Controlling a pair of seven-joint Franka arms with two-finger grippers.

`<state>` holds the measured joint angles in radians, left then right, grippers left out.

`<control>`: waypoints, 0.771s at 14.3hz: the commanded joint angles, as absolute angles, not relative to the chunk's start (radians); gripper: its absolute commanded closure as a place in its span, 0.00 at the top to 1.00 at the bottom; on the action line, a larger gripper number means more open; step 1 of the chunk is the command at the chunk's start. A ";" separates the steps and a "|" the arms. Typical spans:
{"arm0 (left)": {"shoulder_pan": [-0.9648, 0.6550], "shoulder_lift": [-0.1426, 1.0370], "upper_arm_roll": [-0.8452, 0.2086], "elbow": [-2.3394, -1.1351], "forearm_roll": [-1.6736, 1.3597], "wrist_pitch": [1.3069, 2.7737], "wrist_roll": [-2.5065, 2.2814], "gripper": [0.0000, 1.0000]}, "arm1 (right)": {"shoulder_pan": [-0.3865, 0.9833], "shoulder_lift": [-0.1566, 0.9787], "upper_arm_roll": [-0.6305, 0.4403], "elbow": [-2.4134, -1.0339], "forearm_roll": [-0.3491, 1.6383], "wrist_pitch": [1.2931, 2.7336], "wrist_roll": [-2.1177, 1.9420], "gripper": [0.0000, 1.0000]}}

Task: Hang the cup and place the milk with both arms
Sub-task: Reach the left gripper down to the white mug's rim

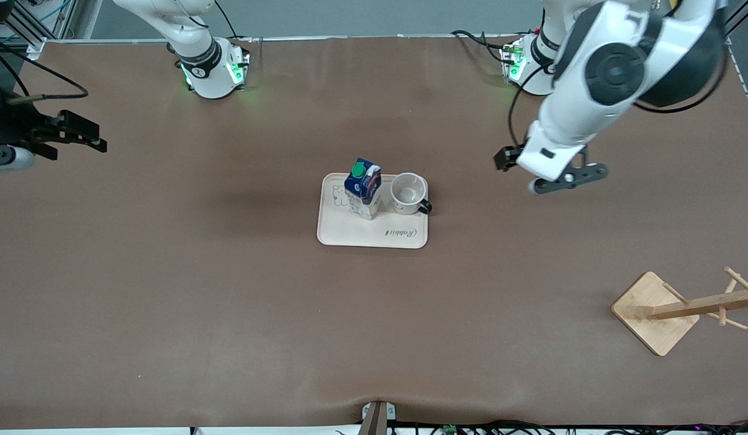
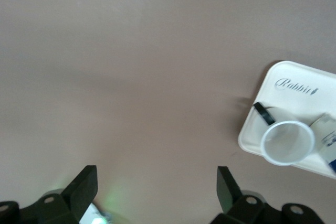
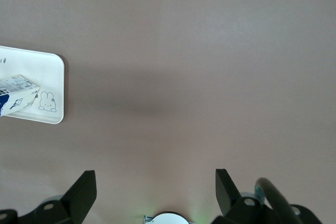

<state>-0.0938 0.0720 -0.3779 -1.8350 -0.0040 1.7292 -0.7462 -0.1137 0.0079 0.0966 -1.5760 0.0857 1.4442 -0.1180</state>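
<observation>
The white cup (image 1: 409, 193) with a black handle stands upright on the cream tray (image 1: 374, 238) in the middle of the table. The milk (image 1: 363, 187), a blue and white carton with a green cap, stands beside it on the tray, toward the right arm's end. My left gripper (image 1: 561, 180) is open and empty over the bare table, toward the left arm's end from the tray. Its wrist view (image 2: 157, 184) shows the cup (image 2: 287, 142), the milk (image 2: 328, 137) and the tray (image 2: 294, 85). My right gripper (image 1: 93, 136) is open and empty at the right arm's end; its wrist view (image 3: 156, 190) shows the milk (image 3: 18, 95) and the tray (image 3: 55, 77).
A wooden cup rack (image 1: 682, 308) with pegs on a square base stands near the front camera at the left arm's end of the table. The arms' green-lit bases (image 1: 217, 69) stand along the table's edge farthest from the front camera. The brown table (image 1: 229, 290) spreads wide around the tray.
</observation>
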 commanded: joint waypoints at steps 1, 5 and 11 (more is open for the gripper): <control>-0.087 0.086 -0.452 -1.936 -0.023 1.860 -0.917 1.00 | -0.135 0.026 0.107 -1.552 0.106 1.431 -0.121 1.00; -0.112 0.199 -0.520 -1.983 -0.023 2.031 -1.173 1.00 | -0.133 0.049 0.106 -1.562 0.106 1.437 -0.124 1.00; -0.202 0.347 -0.520 -1.985 -0.011 2.196 -1.465 1.00 | -0.143 0.110 0.106 -1.563 0.106 1.422 -0.120 1.00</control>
<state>-0.1937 0.3151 -0.5175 -1.9912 -0.0063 2.1553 -1.4086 -0.1156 0.1015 0.0934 -1.5773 0.0914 1.4390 -0.1180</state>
